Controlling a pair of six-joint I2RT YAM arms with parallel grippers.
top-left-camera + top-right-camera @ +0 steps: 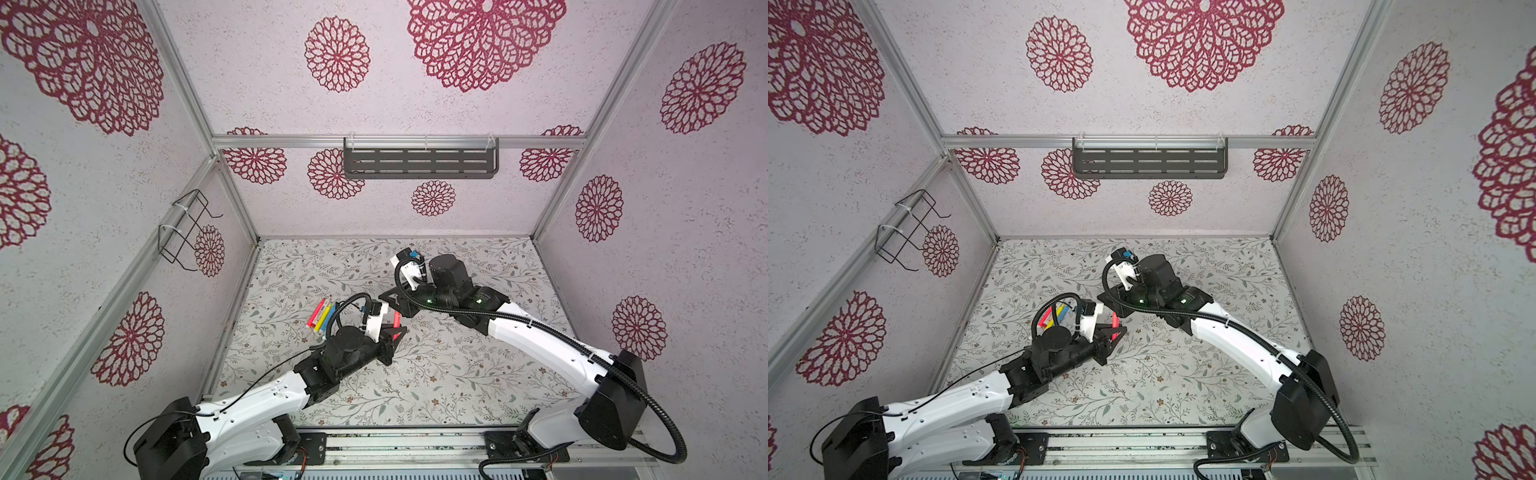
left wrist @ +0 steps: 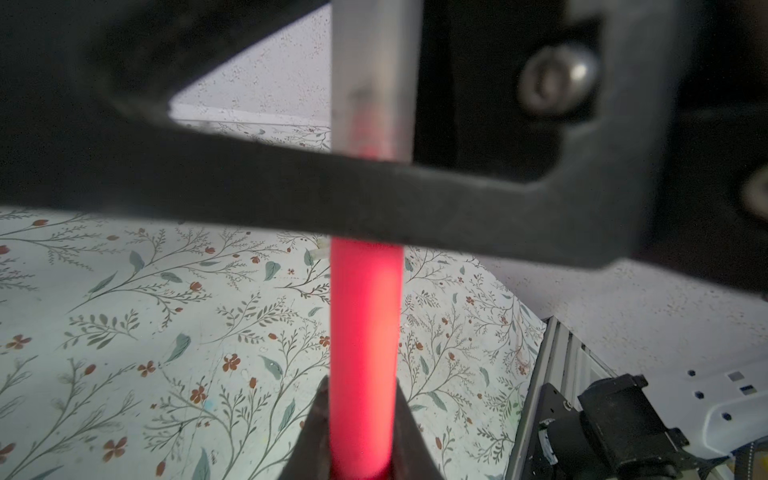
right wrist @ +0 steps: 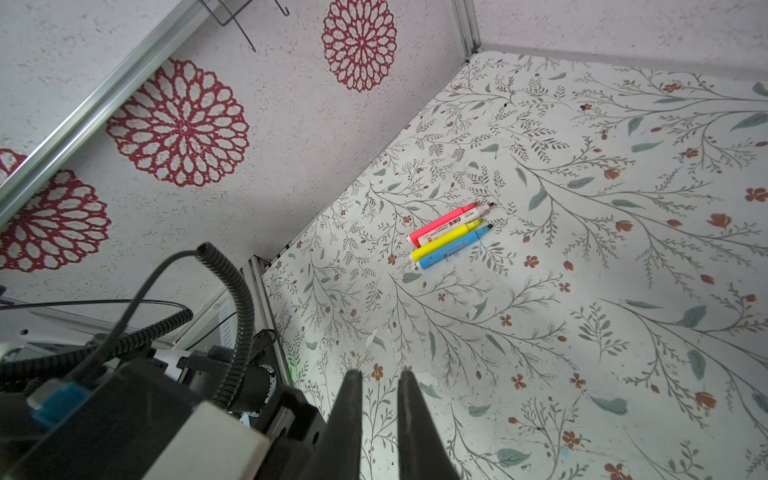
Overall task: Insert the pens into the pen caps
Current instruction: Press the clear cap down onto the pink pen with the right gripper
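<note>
Left wrist view, left gripper [image 2: 359, 390] clenched on red pen [image 2: 365, 316], pale cap [image 2: 374, 75] over its tip, right gripper [image 3: 380, 374] closed

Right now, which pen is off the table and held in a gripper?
The red pen, clamped in the left gripper; the other pens lie side by side on the table.

It's a lab booth (aluminium frame [image 1: 291, 141], papered panels [image 1: 249, 62]).
</note>
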